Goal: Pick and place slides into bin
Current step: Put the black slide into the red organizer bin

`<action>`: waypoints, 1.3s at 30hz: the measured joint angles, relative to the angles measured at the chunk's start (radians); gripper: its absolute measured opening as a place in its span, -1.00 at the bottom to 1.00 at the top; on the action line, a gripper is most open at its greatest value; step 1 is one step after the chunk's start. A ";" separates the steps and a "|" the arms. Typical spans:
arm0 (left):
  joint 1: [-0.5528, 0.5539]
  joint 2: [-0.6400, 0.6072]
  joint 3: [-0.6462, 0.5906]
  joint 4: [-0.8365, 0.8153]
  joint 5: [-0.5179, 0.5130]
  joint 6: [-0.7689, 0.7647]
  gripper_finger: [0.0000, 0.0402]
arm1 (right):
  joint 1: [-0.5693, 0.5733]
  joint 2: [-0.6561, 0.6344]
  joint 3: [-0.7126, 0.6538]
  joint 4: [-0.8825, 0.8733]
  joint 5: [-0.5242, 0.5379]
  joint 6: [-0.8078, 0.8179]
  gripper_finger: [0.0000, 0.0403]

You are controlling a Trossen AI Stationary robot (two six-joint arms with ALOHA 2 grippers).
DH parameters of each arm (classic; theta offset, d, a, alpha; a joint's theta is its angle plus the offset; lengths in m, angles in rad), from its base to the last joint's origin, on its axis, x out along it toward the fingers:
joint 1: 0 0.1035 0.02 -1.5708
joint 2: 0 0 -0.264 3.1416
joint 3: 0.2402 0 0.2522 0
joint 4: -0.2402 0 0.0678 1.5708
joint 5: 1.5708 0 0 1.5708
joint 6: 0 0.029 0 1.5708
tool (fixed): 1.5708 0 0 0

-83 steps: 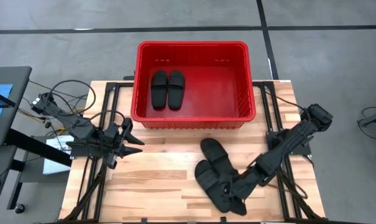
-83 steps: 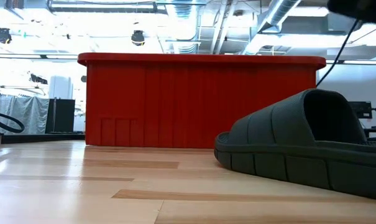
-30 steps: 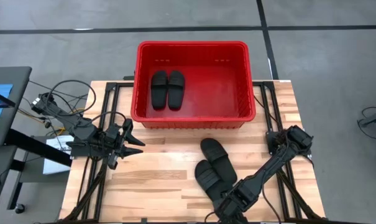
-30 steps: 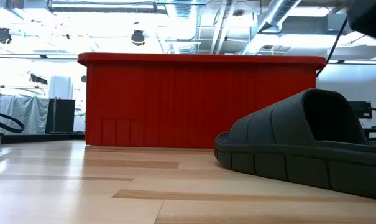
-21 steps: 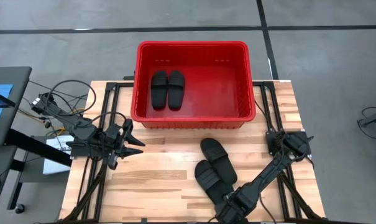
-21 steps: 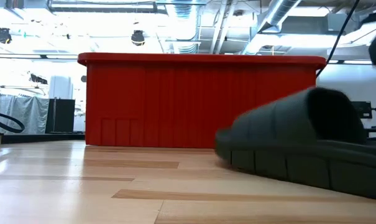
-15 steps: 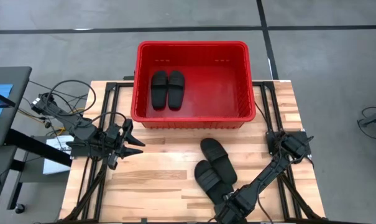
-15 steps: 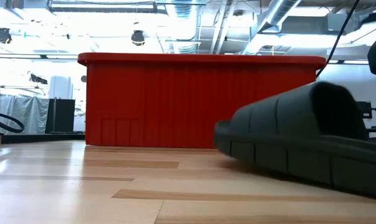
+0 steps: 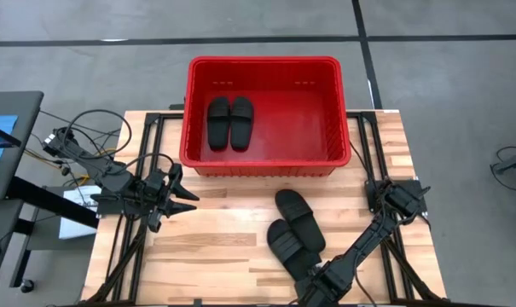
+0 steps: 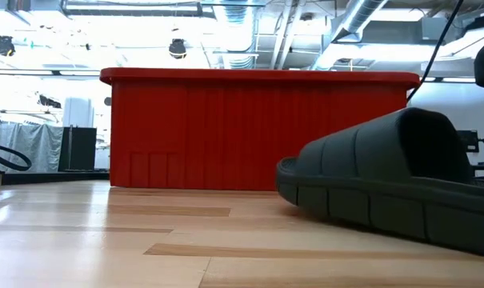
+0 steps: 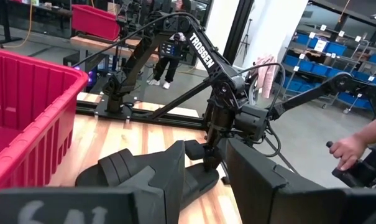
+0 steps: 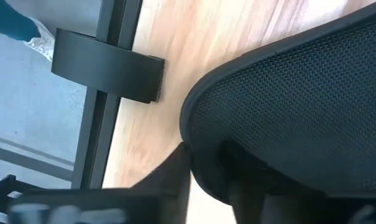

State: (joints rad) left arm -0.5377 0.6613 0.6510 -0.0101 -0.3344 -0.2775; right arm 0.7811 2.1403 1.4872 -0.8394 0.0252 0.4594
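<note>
Closing on the heel edge of the nearer slide (image 9: 292, 247), the right gripper (image 9: 315, 284) sits at the table's (image 9: 223, 247) front edge, its fingers straddling the sole. A second slide (image 9: 298, 215) lies just beside it. Two more slides (image 9: 230, 122) rest inside the bin (image 9: 266, 162). The left gripper (image 9: 182, 200) hovers partly open, holding nothing, well apart.

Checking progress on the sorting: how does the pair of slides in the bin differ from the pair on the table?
The pair in the bin lies side by side, parallel and squared to the bin walls; the pair on the table lies skewed and staggered. The bin pair sits untouched; the right end effector is at the table pair's near slide. All four are matching black slides.
</note>
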 joint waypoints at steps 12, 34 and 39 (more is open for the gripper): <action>0.000 0.000 0.000 -0.025 0.000 -0.025 -0.46 | -0.008 -0.001 0.000 0.006 -0.097 0.052 -0.98; 0.000 0.000 0.000 -0.061 -0.001 -0.125 -0.46 | 0.015 0.023 0.258 -0.316 -0.093 0.004 -1.00; 0.000 0.000 0.000 -0.061 -0.001 -0.128 -0.46 | 0.022 0.023 0.344 -0.399 -0.071 -0.014 -1.00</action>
State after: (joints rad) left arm -0.5379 0.6613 0.6510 -0.0711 -0.3355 -0.4053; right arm 0.8030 2.1635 1.8311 -1.2381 -0.0456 0.4451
